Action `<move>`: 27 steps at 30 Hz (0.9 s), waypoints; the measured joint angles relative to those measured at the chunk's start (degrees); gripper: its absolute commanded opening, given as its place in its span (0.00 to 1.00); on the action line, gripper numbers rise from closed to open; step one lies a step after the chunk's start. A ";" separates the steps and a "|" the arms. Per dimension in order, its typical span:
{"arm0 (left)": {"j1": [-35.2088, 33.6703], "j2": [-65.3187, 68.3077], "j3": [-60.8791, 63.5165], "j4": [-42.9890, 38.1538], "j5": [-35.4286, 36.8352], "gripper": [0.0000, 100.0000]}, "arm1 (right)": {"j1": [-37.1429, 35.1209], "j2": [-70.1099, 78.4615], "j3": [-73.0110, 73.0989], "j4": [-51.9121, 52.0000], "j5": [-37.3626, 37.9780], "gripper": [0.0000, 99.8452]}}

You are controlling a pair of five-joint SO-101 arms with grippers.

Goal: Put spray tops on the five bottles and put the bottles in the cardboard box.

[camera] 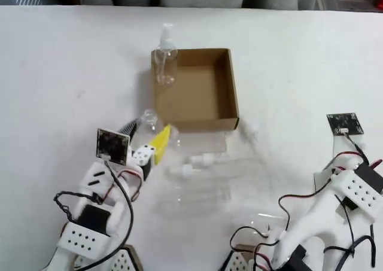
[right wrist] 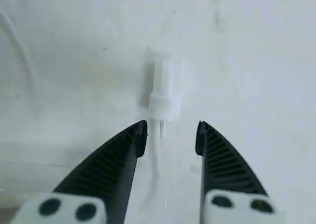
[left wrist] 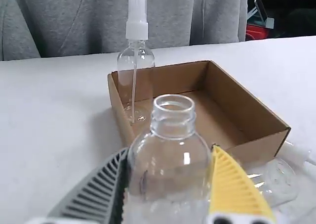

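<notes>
Setting: robotics lab or test bench. Evidence: plain white table point(camera: 60, 73) carrying two small arms side by side, left arm point(camera: 99, 181) and right arm point(camera: 335, 205), both in white plastic shells with loose red and black wires point(camera: 297, 195) left exposed. Bare circuit board point(camera: 344, 124) on the right arm's wrist, a second board point(camera: 112, 145) on the left. Left tool point(left wrist: 170, 155) has ribbed fingers, one grey, one yellow. Beyond the table's far edge: grey fabric point(left wrist: 74, 16). Past the far right corner: red and dark clutter point(left wrist: 256, 26), too blurred to identify
</notes>
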 measured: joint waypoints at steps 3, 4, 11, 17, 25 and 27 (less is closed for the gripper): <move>0.00 0.00 0.00 0.00 0.00 0.02 | 0.00 0.00 0.00 -0.62 -0.09 0.16; 0.00 0.00 0.00 0.00 0.00 0.02 | 0.00 0.18 0.00 -1.41 -0.26 0.16; 0.00 0.00 0.00 0.00 0.00 0.02 | -0.62 6.77 0.00 -4.48 -1.85 0.16; 0.00 0.00 0.00 0.00 0.00 0.02 | -1.58 11.60 0.00 -6.86 -2.02 0.16; 0.00 0.00 0.00 0.00 0.00 0.02 | -1.58 17.23 0.00 -10.20 0.09 0.16; 0.00 0.00 0.00 0.00 0.00 0.02 | -1.67 18.20 0.00 -11.34 0.35 0.16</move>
